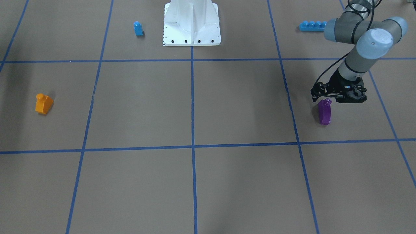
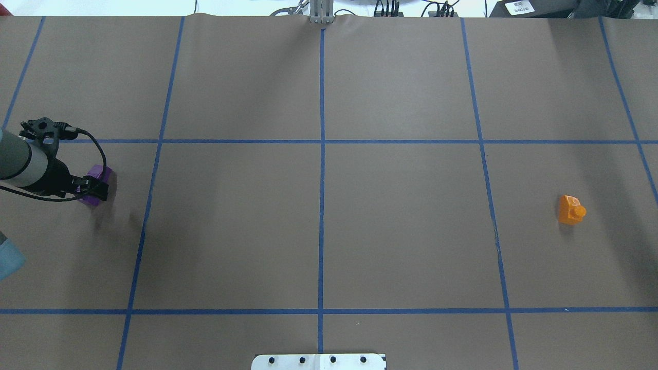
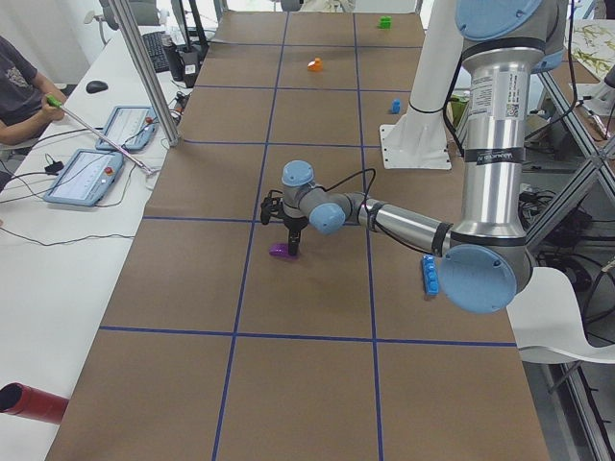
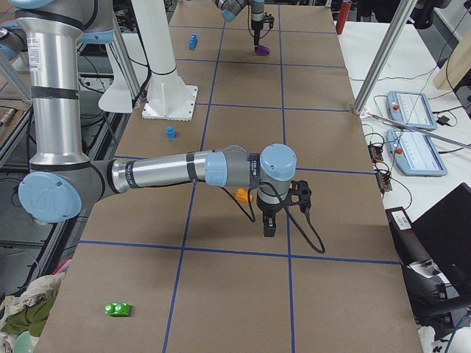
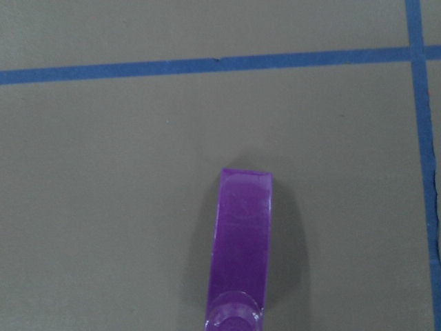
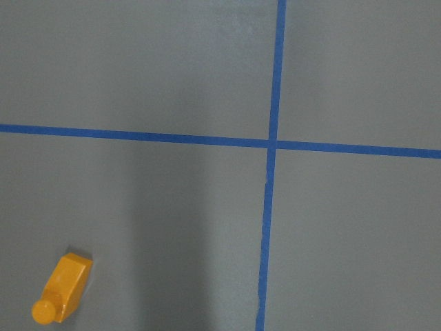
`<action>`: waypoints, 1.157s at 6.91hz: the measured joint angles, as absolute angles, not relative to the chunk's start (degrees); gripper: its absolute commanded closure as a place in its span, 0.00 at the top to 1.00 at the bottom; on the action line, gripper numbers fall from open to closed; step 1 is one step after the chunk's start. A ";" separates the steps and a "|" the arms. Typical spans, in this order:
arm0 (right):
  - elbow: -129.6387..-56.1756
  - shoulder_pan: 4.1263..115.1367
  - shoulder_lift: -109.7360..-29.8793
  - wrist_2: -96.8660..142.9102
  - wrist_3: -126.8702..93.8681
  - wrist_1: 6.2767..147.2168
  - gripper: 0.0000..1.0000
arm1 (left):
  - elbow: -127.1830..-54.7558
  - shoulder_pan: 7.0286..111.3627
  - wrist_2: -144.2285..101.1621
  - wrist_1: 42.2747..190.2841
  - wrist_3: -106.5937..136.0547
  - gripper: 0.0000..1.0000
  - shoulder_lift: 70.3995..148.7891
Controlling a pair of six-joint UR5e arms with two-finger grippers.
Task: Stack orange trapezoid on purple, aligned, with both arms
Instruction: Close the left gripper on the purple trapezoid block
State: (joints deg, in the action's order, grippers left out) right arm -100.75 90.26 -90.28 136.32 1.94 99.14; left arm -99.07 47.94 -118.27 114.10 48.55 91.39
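The orange trapezoid (image 1: 43, 104) lies on the brown table on my right side, and shows in the overhead view (image 2: 571, 209) and low left in the right wrist view (image 6: 60, 288). The purple brick (image 1: 325, 112) lies on my left side (image 2: 98, 174); it fills the bottom centre of the left wrist view (image 5: 241, 241), stud toward the camera. My left gripper (image 2: 92, 189) is down at the purple brick, right against it; I cannot tell whether it is closed on it. My right gripper (image 4: 269, 229) hangs above the table just beyond the orange trapezoid (image 4: 241, 195); I cannot tell its state.
A small blue single-stud brick (image 1: 138, 28) stands beside the white robot base (image 1: 191, 32). A long blue four-stud brick (image 1: 312, 26) lies behind the left arm. A green brick (image 4: 117, 309) lies at the table's right end. Blue tape lines grid the table.
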 measured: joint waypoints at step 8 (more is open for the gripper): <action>-100.93 89.89 -88.30 136.98 -1.62 99.05 1.00 | -102.60 47.87 -118.81 115.18 49.03 0.00 92.39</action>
